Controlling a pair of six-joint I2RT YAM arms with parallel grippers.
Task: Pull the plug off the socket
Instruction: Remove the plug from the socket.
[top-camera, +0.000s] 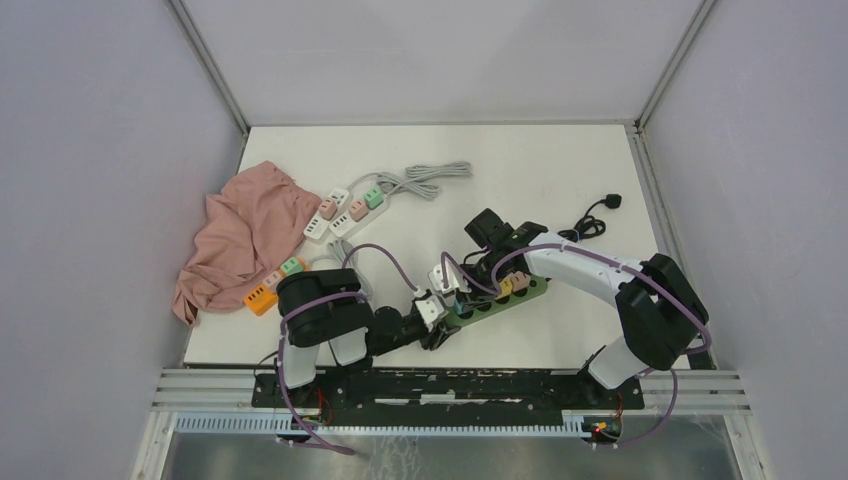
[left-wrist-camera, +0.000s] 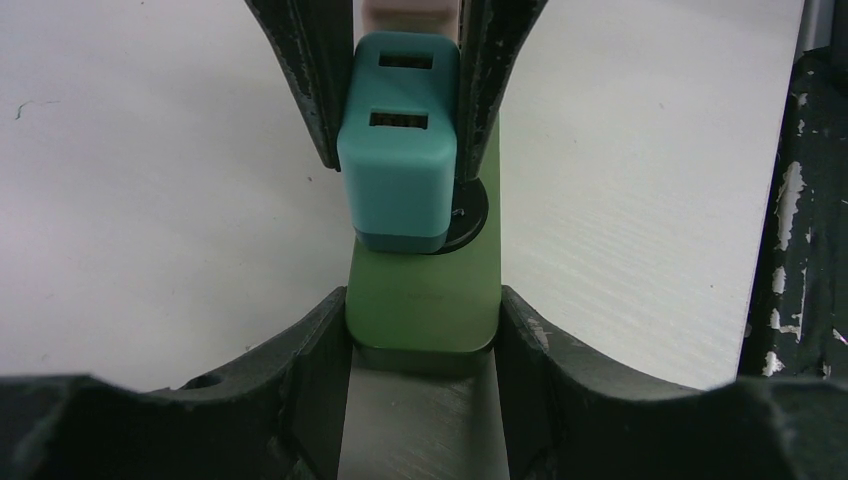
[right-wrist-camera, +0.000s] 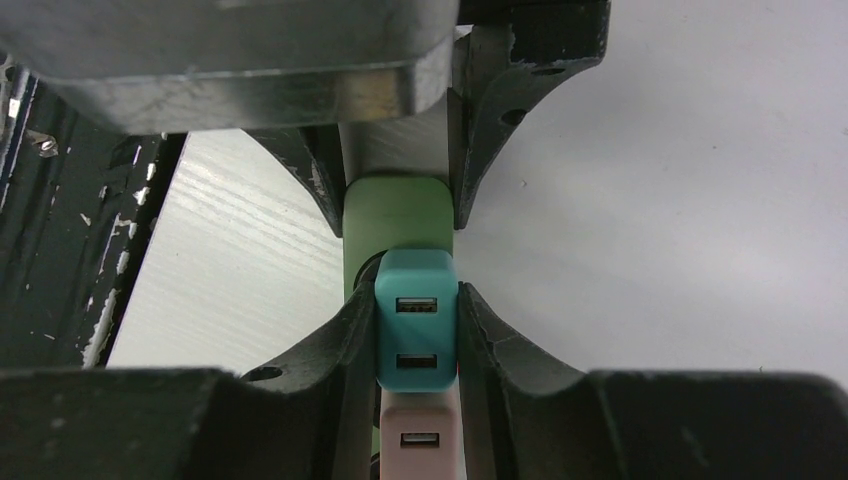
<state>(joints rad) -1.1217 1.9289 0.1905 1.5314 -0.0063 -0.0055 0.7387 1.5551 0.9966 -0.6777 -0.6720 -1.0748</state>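
Here, by table edge (left-wrist-camera: 765, 200), left pincer (left-wrist-camera: 422, 322) clamps green strip (left-wrist-camera: 425, 285), right pincer (right-wrist-camera: 417, 312) squeezes teal plug (right-wrist-camera: 417, 340).

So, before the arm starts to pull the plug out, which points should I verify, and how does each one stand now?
1. The right gripper is shut on the teal charger, one finger on each side: ok.
2. The left gripper clamps the end of the green power strip, so it can hold the strip down: ok.
3. The teal charger sits in the end socket, not yet pulled: ok.
4. The two grippers do not touch each other: ok.
5. The right fingers are free of the neighbouring pink charger: cannot tell, it lies between them.
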